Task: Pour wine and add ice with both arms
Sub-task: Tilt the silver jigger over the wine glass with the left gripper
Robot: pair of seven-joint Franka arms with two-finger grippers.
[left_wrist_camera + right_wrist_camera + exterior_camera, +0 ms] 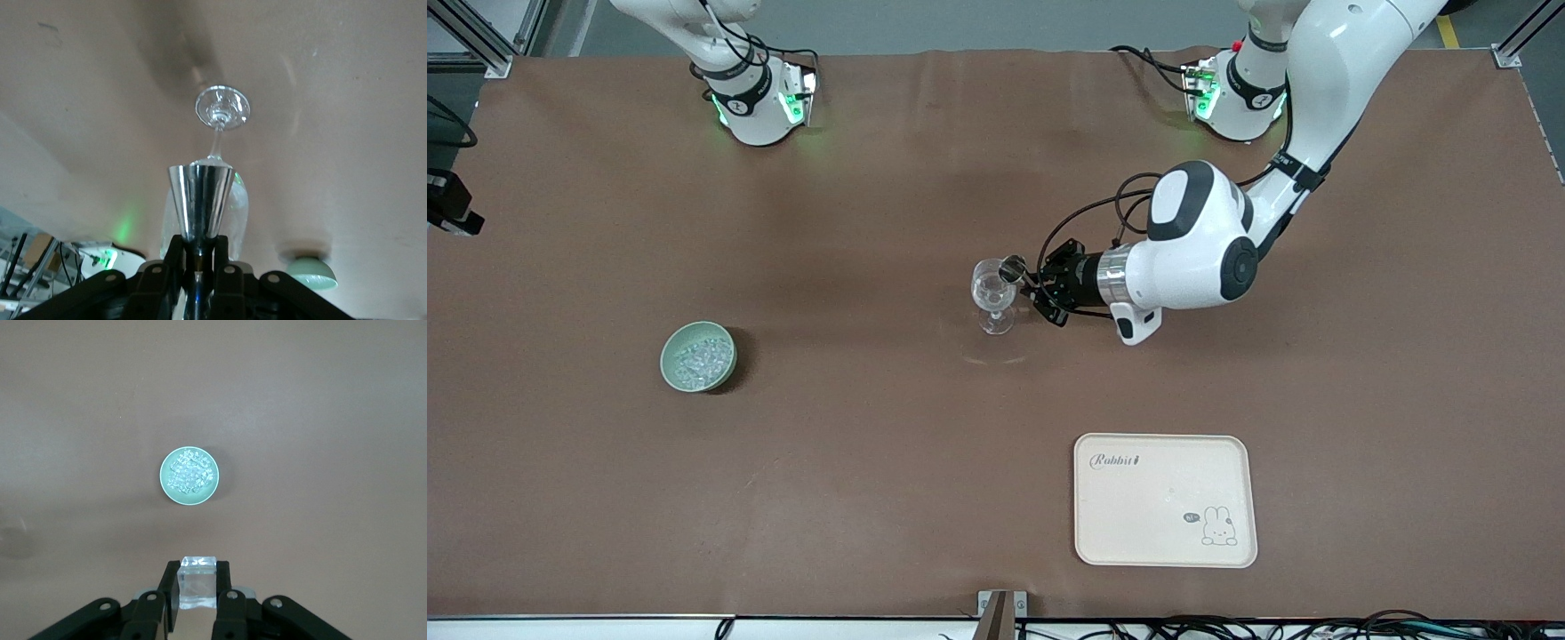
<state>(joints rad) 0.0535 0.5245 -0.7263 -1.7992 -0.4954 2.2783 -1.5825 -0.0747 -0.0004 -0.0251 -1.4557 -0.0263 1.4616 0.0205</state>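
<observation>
One clear stemmed glass [993, 298], one pale green bowl [698, 356] of clear ice chunks [699, 359]. The left gripper [1024, 279] clenches the shiny steel jigger [1013, 268], tipped at the glass. The right gripper [197, 585], partly out of the front view, grasps one clear ice cube [198, 582]; any wine is seemingly indiscernible.

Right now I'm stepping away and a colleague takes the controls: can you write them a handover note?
Left gripper: shut on the steel jigger, tipped at the rim of the stemmed glass mid-table.
Right gripper: shut on an ice cube, high over the green bowl of ice chunks toward the right arm's end.
Done: jigger and one cube picked up.
Left: finish pouring, put the cube in the glass.
</observation>
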